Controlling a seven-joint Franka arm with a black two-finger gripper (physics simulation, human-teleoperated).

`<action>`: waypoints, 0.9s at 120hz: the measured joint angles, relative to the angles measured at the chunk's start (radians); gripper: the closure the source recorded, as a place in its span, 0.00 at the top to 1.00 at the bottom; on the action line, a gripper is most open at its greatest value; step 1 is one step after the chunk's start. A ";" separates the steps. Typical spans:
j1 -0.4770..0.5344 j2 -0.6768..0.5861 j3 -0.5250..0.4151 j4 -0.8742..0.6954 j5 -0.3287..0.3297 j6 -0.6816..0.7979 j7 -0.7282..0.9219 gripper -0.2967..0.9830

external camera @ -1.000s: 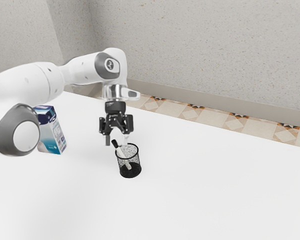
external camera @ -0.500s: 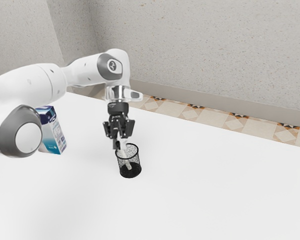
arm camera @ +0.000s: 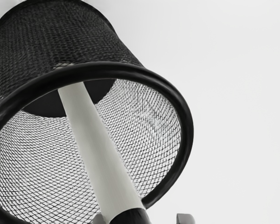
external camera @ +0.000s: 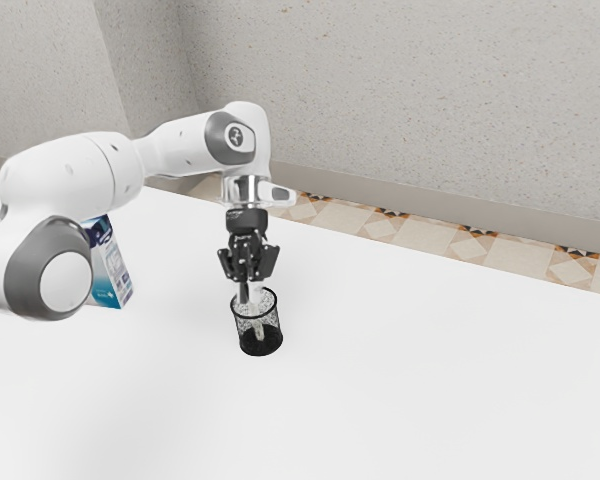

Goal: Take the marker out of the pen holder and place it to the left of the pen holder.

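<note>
In the exterior view my gripper (external camera: 250, 290) is shut on the marker near the holder's mouth. The black mesh pen holder (external camera: 260, 344) stands upright on the table. The pale marker (external camera: 258, 325) is still inside it, nearly upright, its lower part visible through the mesh. From the wrist view, the round rim of the pen holder (arm camera: 187, 126) surrounds the pale marker (arm camera: 100, 154), whose black end lies at the lower edge. My gripper's tips (arm camera: 142, 218) stand on either side of that end; the contact itself is partly out of sight.
A blue and white carton (external camera: 108, 270) stands on the white table (external camera: 410, 370), toward the exterior view's left and partly behind the arm. Beyond the table's far edge are a tiled floor and a wall.
My hand has shifted toward the exterior view's right, and its fingers have closed from wide apart. The marker has swung from a lean to nearly upright; the holder has stayed put.
</note>
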 joint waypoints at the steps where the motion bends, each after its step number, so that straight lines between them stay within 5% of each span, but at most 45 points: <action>1: 0.000 0.000 0.000 0.000 0.000 0.001 0.000 0.28; 31: 0.011 -0.026 0.023 -0.018 0.005 0.006 0.003 0.19; 89: 0.042 -0.170 0.075 -0.020 0.012 -0.009 0.010 0.18; 108: 0.122 -0.175 0.078 -0.015 0.000 -0.013 0.013 0.19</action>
